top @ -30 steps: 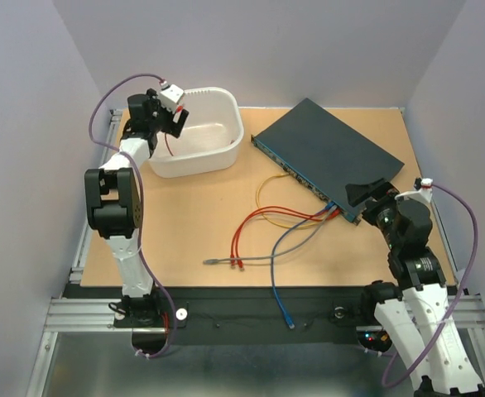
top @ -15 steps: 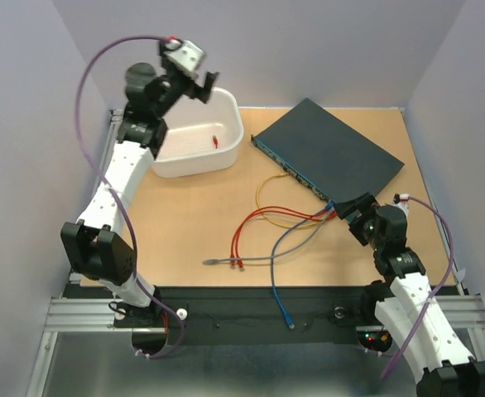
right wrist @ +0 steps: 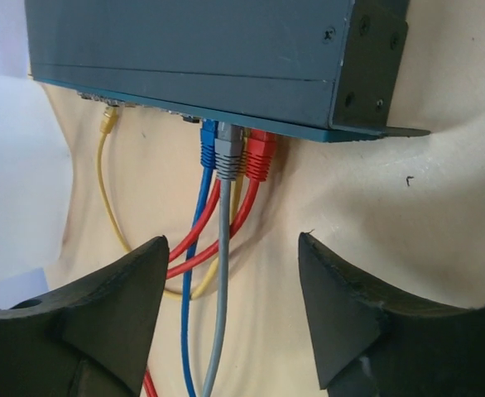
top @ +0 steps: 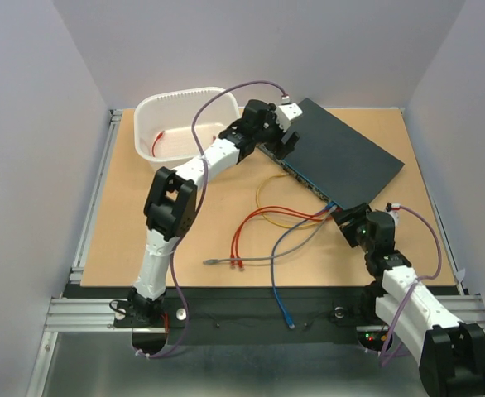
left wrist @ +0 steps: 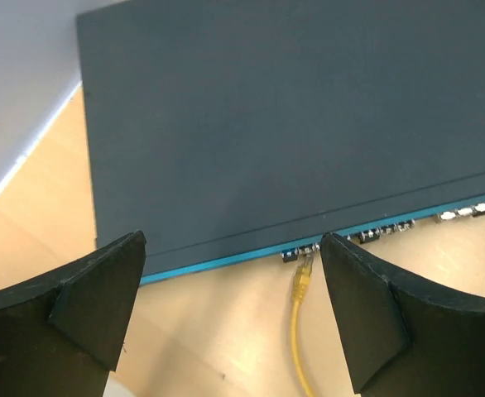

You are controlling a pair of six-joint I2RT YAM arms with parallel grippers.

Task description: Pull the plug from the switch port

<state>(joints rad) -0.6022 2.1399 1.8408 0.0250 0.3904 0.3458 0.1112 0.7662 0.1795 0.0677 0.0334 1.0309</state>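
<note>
The tabletop [top: 143, 240] is pale bare wood, closed in on three sides by plain lilac-grey walls [top: 27, 124], with a black strip and an aluminium rail [top: 85, 313] along its near edge. The switch [top: 342, 153] lies flat on the far right part of the wood, turned at an angle so that its thin port edge faces near and left.

Just left of the switch's left corner stands a white plastic tub [top: 180, 93]. Two short red cable pieces lie in it; nothing else shows inside.

Five cables are plugged into the switch's port edge. A yellow plug [left wrist: 305, 277] sits alone toward the left end of that edge. Near the right end, a blue plug [right wrist: 208, 145], a grey plug [right wrist: 229, 153] and two red plugs [right wrist: 261, 157] sit side by side, touching. Their cables loop over the wood in front of the switch, and the blue one trails off the near edge.

The left gripper [left wrist: 230, 248] hovers over the switch's left end, its pincer released and spread wide, with the yellow plug below the gap and untouched. The right gripper [right wrist: 230, 244] hangs before the switch's right corner, also released and holding nothing, its jaws facing the clustered plugs.
</note>
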